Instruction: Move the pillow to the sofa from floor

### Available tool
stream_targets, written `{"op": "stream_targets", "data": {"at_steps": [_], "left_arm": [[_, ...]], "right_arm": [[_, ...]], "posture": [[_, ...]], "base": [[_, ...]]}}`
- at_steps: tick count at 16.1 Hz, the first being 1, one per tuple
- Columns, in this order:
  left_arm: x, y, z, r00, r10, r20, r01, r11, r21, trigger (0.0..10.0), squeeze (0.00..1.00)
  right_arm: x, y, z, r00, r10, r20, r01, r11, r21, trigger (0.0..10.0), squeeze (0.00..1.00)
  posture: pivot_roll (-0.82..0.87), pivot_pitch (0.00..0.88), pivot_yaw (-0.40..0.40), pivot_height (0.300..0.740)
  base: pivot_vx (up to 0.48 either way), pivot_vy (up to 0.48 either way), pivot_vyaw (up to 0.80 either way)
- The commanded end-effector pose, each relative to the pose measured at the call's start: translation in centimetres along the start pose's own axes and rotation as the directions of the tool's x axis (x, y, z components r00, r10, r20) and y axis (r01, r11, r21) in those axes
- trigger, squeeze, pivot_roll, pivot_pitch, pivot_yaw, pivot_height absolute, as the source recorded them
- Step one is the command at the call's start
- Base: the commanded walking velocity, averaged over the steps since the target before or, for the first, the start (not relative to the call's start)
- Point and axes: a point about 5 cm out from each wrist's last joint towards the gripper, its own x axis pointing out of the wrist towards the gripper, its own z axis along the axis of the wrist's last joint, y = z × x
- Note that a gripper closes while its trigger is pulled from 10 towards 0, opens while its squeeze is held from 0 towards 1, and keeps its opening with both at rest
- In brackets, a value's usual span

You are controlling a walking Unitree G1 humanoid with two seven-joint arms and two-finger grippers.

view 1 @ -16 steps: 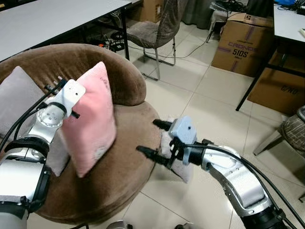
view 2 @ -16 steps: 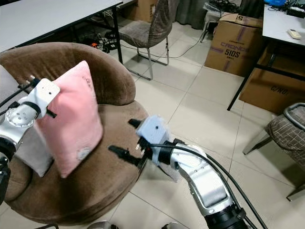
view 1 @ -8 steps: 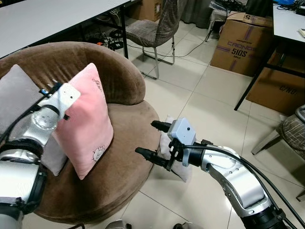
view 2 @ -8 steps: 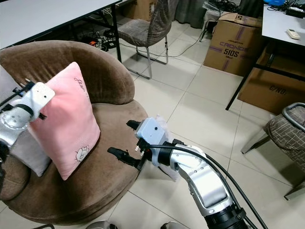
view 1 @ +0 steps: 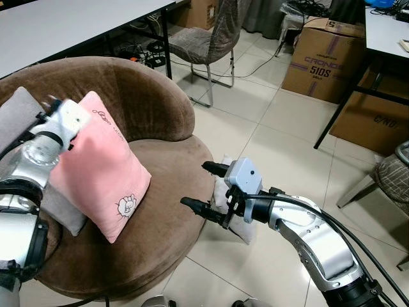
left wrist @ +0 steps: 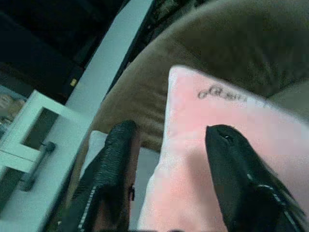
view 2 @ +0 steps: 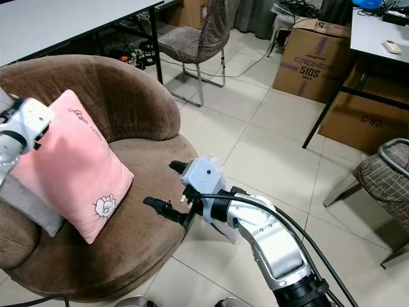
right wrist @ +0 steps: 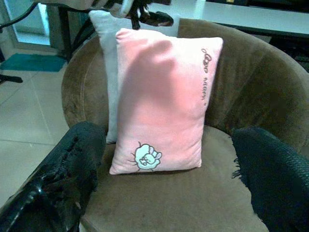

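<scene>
Pink pillow (view 1: 102,169) is on the brown sofa (view 1: 160,96) seat, leaning back on a grey cushion (view 1: 19,121) so it stands propped. My left claw (left wrist: 166,145) hovers near its top corner, fingers parted and empty, not touching it. Right claw (view 1: 203,188) hovers wide open, empty, by the seat edge, out of the way
</scene>
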Motion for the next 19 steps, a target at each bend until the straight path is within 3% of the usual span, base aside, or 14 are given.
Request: {"op": "stream_targets", "data": {"at_steps": [1, 2, 3, 4, 6, 7, 8, 9, 11, 12, 13, 14, 16, 19], "left_arm": [[0.2, 0.1, 1.3, 0.997, -0.007, 0.077, 0.019, 0.987, -0.159, 10.0, 1.0], [0.3, -0.7, 1.7, 0.992, -0.029, 0.123, 0.068, 0.945, -0.321, 10.0, 1.0], [0.4, -2.2, 1.9, 0.981, -0.089, 0.172, 0.159, 0.876, -0.455, 10.0, 1.0], [0.3, -4.4, 2.4, 0.961, -0.14, 0.238, 0.247, 0.819, -0.517, 10.0, 0.79], [-0.7, -7.6, 3.6, 0.921, -0.157, 0.358, 0.339, 0.774, -0.534, 10.0, 0.67], [-1.0, -8.3, 3.9, 0.923, -0.126, 0.365, 0.327, 0.758, -0.565, 10.0, 0.66], [-1.6, -9.4, 4.2, 0.928, -0.093, 0.361, 0.314, 0.718, -0.621, 10.0, 0.65], [-2.6, -10.4, 4.6, 0.927, -0.095, 0.364, 0.318, 0.714, -0.624, 10.0, 0.66], [-5.2, -11.9, 5.0, 0.93, -0.096, 0.355, 0.312, 0.719, -0.622, 10.0, 0.67], [-5.9, -12.0, 4.9, 0.94, -0.077, 0.332, 0.288, 0.7, -0.653, 10.0, 0.66], [-6.6, -12.2, 4.7, 0.943, -0.078, 0.324, 0.281, 0.707, -0.649, 10.0, 0.66], [-8.4, -12.6, 4.2, 0.951, -0.095, 0.294, 0.265, 0.742, -0.615, 10.0, 0.66], [-9.4, -13.1, 3.9, 0.958, -0.11, 0.263, 0.252, 0.76, -0.599, 10.0, 0.66], [-10.1, -13.8, 4.1, 0.97, -0.111, 0.218, 0.222, 0.77, -0.599, 10.0, 0.66]], "right_arm": [[-0.6, -0.7, -0.3, 0.998, -0.066, -0.009, 0.066, 0.998, 0.007, 10.0, 0.0], [-1.1, -1.2, -0.6, 0.989, -0.146, -0.024, 0.146, 0.989, 0.016, 10.0, 0.0], [-1.7, -1.9, -0.9, 0.97, -0.239, -0.041, 0.24, 0.97, 0.033, 10.0, 0.0], [-2.8, -2.6, -1.2, 0.943, -0.328, -0.062, 0.332, 0.941, 0.063, 10.0, 0.0], [-4.8, -3.2, -1.7, 0.888, -0.451, -0.09, 0.456, 0.889, 0.048, 10.0, 0.0], [-5.5, -3.6, -1.8, 0.855, -0.51, -0.091, 0.516, 0.855, 0.057, 10.0, 0.0], [-6.5, -4.6, -2.1, 0.757, -0.644, -0.109, 0.652, 0.754, 0.078, 10.0, 0.0], [-7.1, -4.9, -2.5, 0.696, -0.706, -0.133, 0.718, 0.691, 0.085, 10.0, 0.0], [-7.3, -4.3, -3.0, 0.677, -0.718, -0.163, 0.733, 0.677, 0.063, 10.0, 0.0], [-7.4, -4.3, -3.1, 0.66, -0.733, -0.164, 0.749, 0.659, 0.066, 10.0, 0.0], [-7.5, -4.4, -3.2, 0.646, -0.745, -0.168, 0.762, 0.644, 0.069, 10.0, 0.0], [-8.0, -4.6, -3.5, 0.592, -0.786, -0.177, 0.805, 0.589, 0.078, 10.0, 0.0], [-8.4, -4.7, -3.8, 0.55, -0.812, -0.193, 0.834, 0.543, 0.096, 10.0, 0.0], [-7.8, -4.7, -3.9, 0.583, -0.789, -0.192, 0.81, 0.583, 0.067, 10.0, 0.0]], "posture": [[-0.05, 0.0, 0.0, 0.74], [-0.04, 0.0, -0.003, 0.74], [-0.02, 0.0, -0.018, 0.74], [-0.01, 0.0, -0.029, 0.74], [0.01, 0.0, -0.045, 0.74], [0.02, 0.0, -0.044, 0.74], [0.02, 0.0, -0.038, 0.74], [0.01, 0.0, -0.027, 0.74], [0.01, 0.0, -0.009, 0.74], [0.01, 0.0, -0.001, 0.74], [0.0, 0.0, 0.006, 0.74], [0.01, 0.0, 0.009, 0.74], [0.01, 0.0, 0.007, 0.74], [0.01, 0.0, -0.001, 0.74]], "base": [[0.0, 0.0, 0.0], [0.0, 0.0, 0.0], [0.0, 0.0, 0.0], [0.0, 0.0, 0.0], [0.0, 0.0, 0.0], [0.0, 0.0, 0.0], [0.0, 0.0, 0.0], [0.0, 0.0, 0.0], [0.0, -0.352, 0.0], [0.0, -0.48, 0.0], [0.0, -0.48, 0.0], [0.0, -0.48, 0.0], [0.0, -0.48, 0.0], [0.0, -0.48, 0.0]]}}
